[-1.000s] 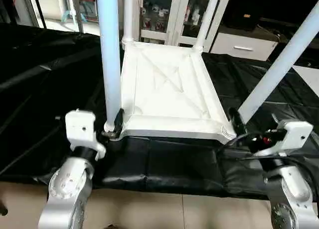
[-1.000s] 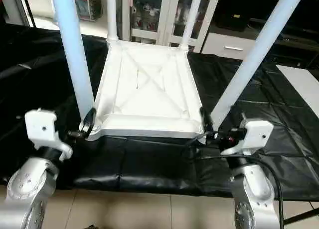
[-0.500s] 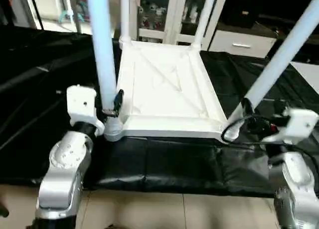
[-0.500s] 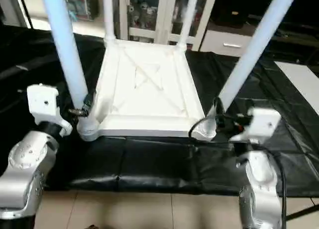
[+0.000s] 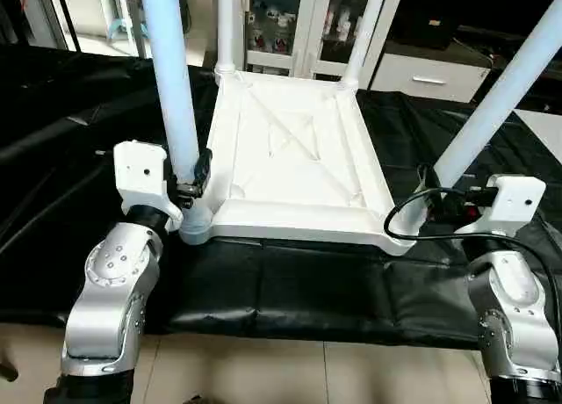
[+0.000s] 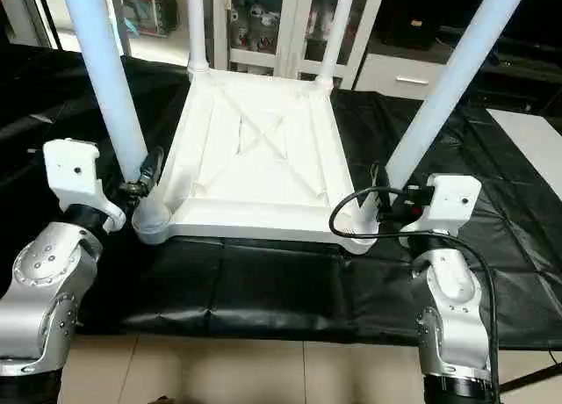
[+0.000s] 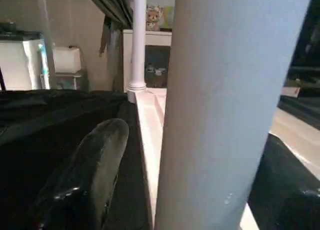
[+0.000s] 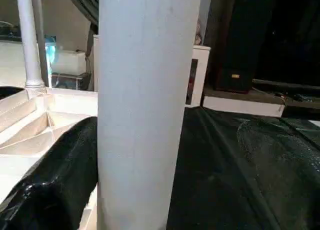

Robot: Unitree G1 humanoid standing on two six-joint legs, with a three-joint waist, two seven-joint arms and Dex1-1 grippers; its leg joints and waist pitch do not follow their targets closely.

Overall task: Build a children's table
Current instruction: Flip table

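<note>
The children's table (image 5: 294, 158) lies upside down on the black sheet (image 5: 290, 290), four legs standing in its corner sockets. The left gripper (image 5: 195, 177) straddles the near-left leg (image 5: 171, 88) just above its socket; the right gripper (image 6: 379, 198) likewise brackets the near-right leg (image 6: 443, 92). Neither actually clamps its leg yet.

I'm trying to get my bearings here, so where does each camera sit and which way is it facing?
Left and right eye views: on the head, looking forward and down at the upturned table top over both silver forearms.
Left wrist view: on the left wrist, looking along its fingers at the near-left leg.
Right wrist view: on the right wrist, facing the near-right leg.
Shared: both wrist views also catch the far-left leg.
</note>
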